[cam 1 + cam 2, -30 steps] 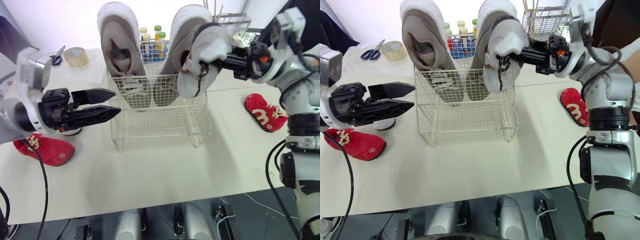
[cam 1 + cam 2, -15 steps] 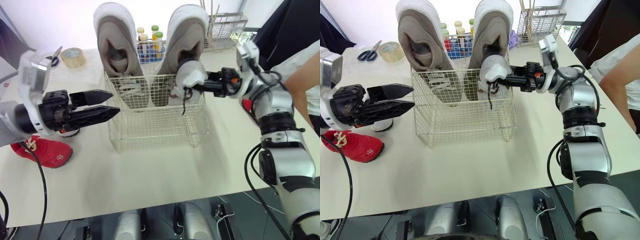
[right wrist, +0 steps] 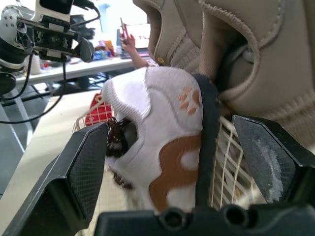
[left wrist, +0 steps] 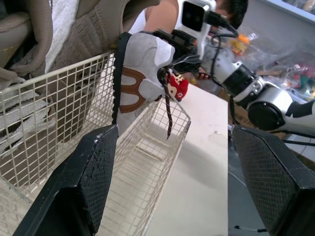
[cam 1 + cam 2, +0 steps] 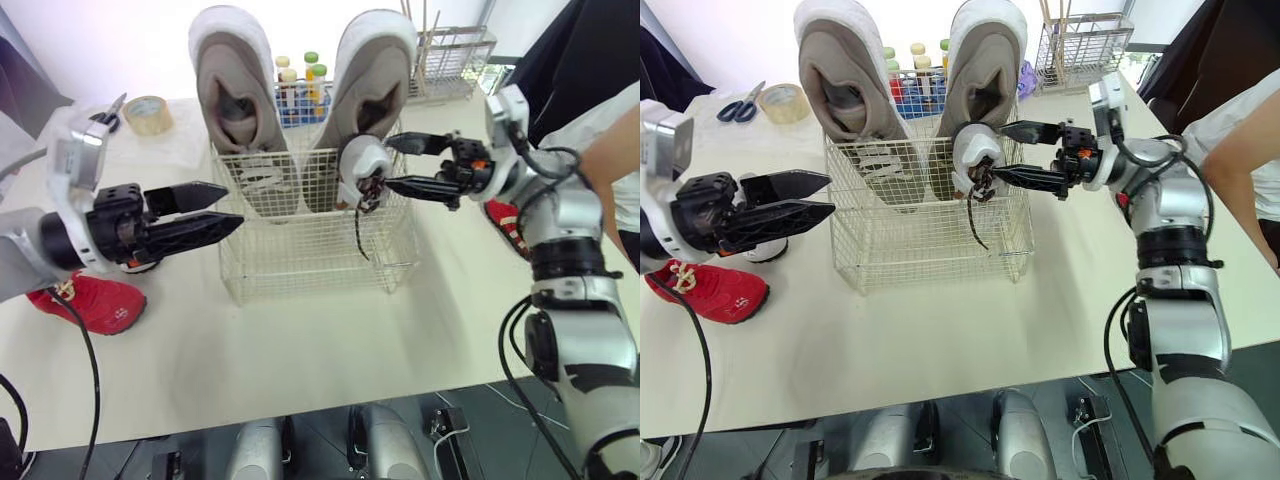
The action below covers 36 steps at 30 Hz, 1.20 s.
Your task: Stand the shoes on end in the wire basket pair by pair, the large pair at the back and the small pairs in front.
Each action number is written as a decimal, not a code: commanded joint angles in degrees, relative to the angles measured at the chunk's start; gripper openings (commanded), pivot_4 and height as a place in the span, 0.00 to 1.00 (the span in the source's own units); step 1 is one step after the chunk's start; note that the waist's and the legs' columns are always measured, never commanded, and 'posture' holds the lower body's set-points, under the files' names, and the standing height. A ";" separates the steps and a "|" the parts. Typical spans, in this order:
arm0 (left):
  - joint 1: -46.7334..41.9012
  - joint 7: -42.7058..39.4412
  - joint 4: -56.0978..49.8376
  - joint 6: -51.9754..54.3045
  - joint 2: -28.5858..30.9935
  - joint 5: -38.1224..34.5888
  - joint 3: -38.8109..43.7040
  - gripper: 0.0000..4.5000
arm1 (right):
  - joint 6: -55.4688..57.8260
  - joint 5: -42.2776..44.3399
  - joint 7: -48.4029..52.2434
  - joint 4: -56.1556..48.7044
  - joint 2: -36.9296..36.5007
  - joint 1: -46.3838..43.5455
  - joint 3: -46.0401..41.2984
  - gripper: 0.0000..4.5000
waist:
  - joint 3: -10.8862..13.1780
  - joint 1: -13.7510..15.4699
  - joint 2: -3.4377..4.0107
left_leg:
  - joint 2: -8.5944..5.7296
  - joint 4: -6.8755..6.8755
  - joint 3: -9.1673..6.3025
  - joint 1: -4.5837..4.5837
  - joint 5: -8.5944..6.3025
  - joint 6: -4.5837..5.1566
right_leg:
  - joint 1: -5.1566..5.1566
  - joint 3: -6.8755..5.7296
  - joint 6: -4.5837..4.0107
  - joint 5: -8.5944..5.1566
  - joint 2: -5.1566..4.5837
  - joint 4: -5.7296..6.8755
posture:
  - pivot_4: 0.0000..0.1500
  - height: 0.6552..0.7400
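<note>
Here the right gripper (image 5: 388,162) is held with its jaws spread wide, nothing pinched between them. The small white shoe (image 5: 358,162) with brown markings is found directly off its fingertips at 9 o'clock. In the right wrist view the shoe is seen standing between the two fingers with clearance on both sides.

The shoe is placed on end in the right front part of the wire basket (image 5: 300,262), its long axis roughly upright. It is backed against the large beige pair (image 5: 232,100), which is stood at the 12 o'clock side. A dark lace (image 5: 974,215) is seen hanging from the shoe down into the basket, close under the lower finger. A retreat is judged to be called for next, straight back towards 3 o'clock, so that the lace is not caught.

The left gripper (image 5: 234,205) is also held open and empty. It is hovering at the basket's 9 o'clock side, pointed towards 3 o'clock and well apart from the white shoe. The right arm is therefore much the nearer.

One red shoe (image 5: 85,300) is left on the table at 7 o'clock from the left gripper. Another red shoe (image 5: 508,222) is largely covered by the right arm. Whether the white shoe's lower end is resting on the basket floor cannot be told through the wires.
</note>
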 commanded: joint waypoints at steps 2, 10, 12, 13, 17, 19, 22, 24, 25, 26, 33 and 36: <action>0.23 -0.50 -0.68 -1.16 0.45 0.35 1.99 0.85 | 7.69 4.15 -5.35 -13.22 -3.91 2.99 -4.11 0.96 | 0.00 -0.02 0.00 | -0.01 0.00 0.00 0.01 0.00 -0.01 | -0.01 0.00 0.00 0.00 0.00 0.03 | 1.00 1.00; 4.83 0.78 3.31 1.44 2.89 -2.95 9.90 0.97 | 20.85 15.69 -16.74 -23.89 -7.96 1.83 -14.34 0.97 | 0.00 -0.06 0.00 | 0.01 -0.01 0.01 0.01 0.00 -0.01 | -0.05 0.01 -0.01 -0.01 0.01 0.03 | 1.00 1.00; 6.13 1.18 8.08 0.54 4.04 0.54 12.82 0.99 | 23.98 19.28 -19.30 -25.33 -8.08 -0.44 -15.80 0.97 | 0.00 -0.06 0.00 | 0.01 -0.01 0.02 0.02 0.00 0.00 | -0.05 0.02 -0.01 -0.01 0.01 0.05 | 1.00 1.00; 7.00 1.08 11.84 -1.18 5.06 5.09 14.46 1.00 | 26.40 21.78 -21.63 -26.63 -7.69 -2.40 -16.31 0.99 | 0.03 -0.16 0.05 | 0.01 -0.01 0.02 0.02 0.00 0.00 | -0.04 0.02 -0.01 -0.01 0.01 0.06 | 1.00 1.00; 6.15 -2.02 26.56 -3.89 9.98 14.70 14.71 1.00 | 39.19 26.68 -31.21 -32.19 -8.88 -7.38 -12.64 0.99 | 0.03 -0.25 0.07 | -0.03 -0.08 0.14 0.02 0.03 -0.06 | -0.24 0.06 -0.08 -0.05 0.09 0.22 | 1.00 1.00; 3.57 -3.16 33.18 -7.48 12.23 21.70 10.08 1.00 | 40.70 26.99 -31.61 -35.94 -9.73 -8.04 -10.11 0.99 | -0.03 0.07 -0.03 | 0.02 -0.11 0.13 0.02 0.02 -0.05 | -0.23 0.05 -0.12 -0.08 0.08 0.18 | 1.00 1.00; -4.13 -9.28 48.58 -13.81 13.74 32.32 0.56 1.00 | 45.33 27.99 -26.54 -42.59 -14.63 -8.22 -3.30 0.99 | -0.05 0.55 -0.07 | -0.03 -0.08 0.15 -0.03 -0.04 0.05 | -0.22 0.02 -0.11 -0.07 -0.03 0.15 | 1.00 1.00; -9.86 -15.08 58.60 -16.81 13.06 38.21 -5.23 1.00 | 46.06 28.16 -22.05 -45.05 -17.42 -7.95 0.19 0.99 | -0.06 0.88 -0.09 | -0.04 -0.07 0.22 -0.05 -0.09 0.14 | -0.22 0.02 -0.10 -0.06 -0.02 0.08 | 1.00 1.00; -12.87 -17.59 63.27 -17.56 12.47 40.71 -7.59 1.00 | 45.95 28.26 -19.91 -45.87 -18.44 -7.85 1.45 0.99 | -0.10 0.91 -0.15 | -0.06 -0.03 0.27 -0.05 -0.12 0.19 | -0.21 0.03 -0.10 -0.06 -0.03 0.08 | 1.00 1.00; -15.80 -19.55 67.62 -18.47 11.74 43.05 -9.51 1.00 | 45.40 27.92 -17.75 -46.53 -19.57 -7.58 2.62 0.99 | -0.12 0.98 -0.19 | -0.07 -0.04 0.36 -0.06 -0.12 0.20 | -0.21 0.03 -0.09 -0.06 0.03 -0.02 | 1.00 1.00; -27.79 -25.33 89.23 -27.89 4.01 57.47 -16.96 1.00 | 41.30 23.54 -10.69 -50.19 -25.28 -5.05 6.82 0.99 | -0.22 1.19 -0.45 | -0.08 0.01 0.57 -0.11 -0.16 0.26 | -0.23 0.02 -0.04 -0.03 0.03 -0.01 | 1.00 1.00; -29.52 -24.37 93.15 -30.76 1.36 60.61 -16.37 1.00 | 41.88 23.79 -10.62 -51.16 -26.68 -4.13 6.07 0.99 | -0.21 1.13 -0.60 | -0.06 0.03 0.54 -0.11 -0.16 0.26 | -0.23 0.02 -0.02 -0.02 0.02 0.00 | 1.00 1.00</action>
